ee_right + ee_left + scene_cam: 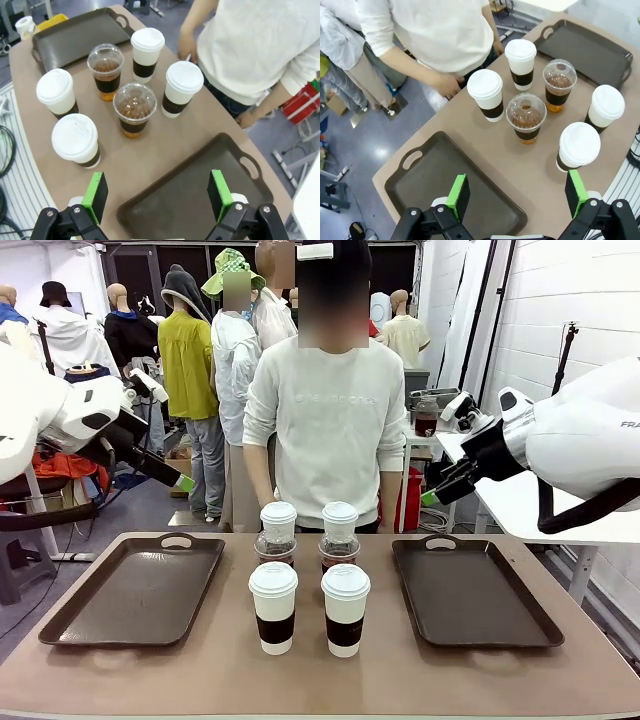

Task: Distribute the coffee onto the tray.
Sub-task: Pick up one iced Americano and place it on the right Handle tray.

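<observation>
Six coffee cups (274, 605) wait off the trays (140, 590).
They stand grouped on the bench (320, 680) between both trays, reachable for either arm; left gripper (517, 194) and right gripper (157, 194) hover above, jaws released.

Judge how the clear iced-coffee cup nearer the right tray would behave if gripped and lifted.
The clear cup looks thin-walled, so a hard squeeze would probably buckle it. It holds brown liquid, so it is likely heavy for its size and may slosh. Its base looks narrower than the dome lid, so a high push could tip it.
</observation>
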Available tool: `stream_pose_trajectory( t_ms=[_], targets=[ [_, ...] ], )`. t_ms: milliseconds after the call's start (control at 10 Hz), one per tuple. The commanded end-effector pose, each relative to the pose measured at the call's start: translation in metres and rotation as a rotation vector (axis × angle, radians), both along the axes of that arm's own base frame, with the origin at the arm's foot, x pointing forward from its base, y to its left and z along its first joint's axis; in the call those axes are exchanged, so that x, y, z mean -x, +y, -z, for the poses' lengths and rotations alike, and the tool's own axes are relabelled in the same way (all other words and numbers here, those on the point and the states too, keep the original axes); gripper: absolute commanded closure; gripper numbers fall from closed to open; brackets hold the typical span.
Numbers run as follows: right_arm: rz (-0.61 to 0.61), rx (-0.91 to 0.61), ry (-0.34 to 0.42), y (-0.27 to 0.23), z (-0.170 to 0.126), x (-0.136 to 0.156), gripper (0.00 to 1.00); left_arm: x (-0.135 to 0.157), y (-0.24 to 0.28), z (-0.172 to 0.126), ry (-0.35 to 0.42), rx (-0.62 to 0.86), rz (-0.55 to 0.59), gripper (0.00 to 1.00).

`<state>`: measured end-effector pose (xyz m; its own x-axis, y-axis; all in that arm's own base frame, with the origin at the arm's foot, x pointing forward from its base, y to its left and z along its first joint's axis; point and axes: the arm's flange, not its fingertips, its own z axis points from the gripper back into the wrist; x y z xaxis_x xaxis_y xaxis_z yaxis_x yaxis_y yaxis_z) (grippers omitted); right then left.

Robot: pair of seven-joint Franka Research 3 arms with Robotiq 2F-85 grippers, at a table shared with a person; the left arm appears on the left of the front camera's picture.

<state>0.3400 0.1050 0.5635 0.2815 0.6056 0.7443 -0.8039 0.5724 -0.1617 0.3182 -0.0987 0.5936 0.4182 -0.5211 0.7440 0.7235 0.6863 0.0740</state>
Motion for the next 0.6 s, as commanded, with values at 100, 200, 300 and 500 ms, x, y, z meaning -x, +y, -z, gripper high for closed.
stream_pose_trajectory(
  t_ms=[100,200,300,500],
  targets=[
    [-0.024,-0.025,0.001,-0.0004,-0.0043,0.0042,0.0,0.0069,0.0041,-0.0001,0.027,0.001,0.045,0.0],
    [-0.024,-0.025,0.001,-0.0004,-0.0043,0.0042,0.0,0.0069,0.0041,-0.0001,0.027,0.001,0.045,0.0],
    [-0.024,-0.025,0.001,-0.0004,-0.0043,0.0042,0.0,0.0069,0.0041,-0.0001,0.027,0.001,0.045,0.0],
    [-0.024,-0.025,0.001,-0.0004,-0.0043,0.0042,0.0,0.0069,0.0041,-0.0001,0.027,0.001,0.045,0.0]
  ],
)
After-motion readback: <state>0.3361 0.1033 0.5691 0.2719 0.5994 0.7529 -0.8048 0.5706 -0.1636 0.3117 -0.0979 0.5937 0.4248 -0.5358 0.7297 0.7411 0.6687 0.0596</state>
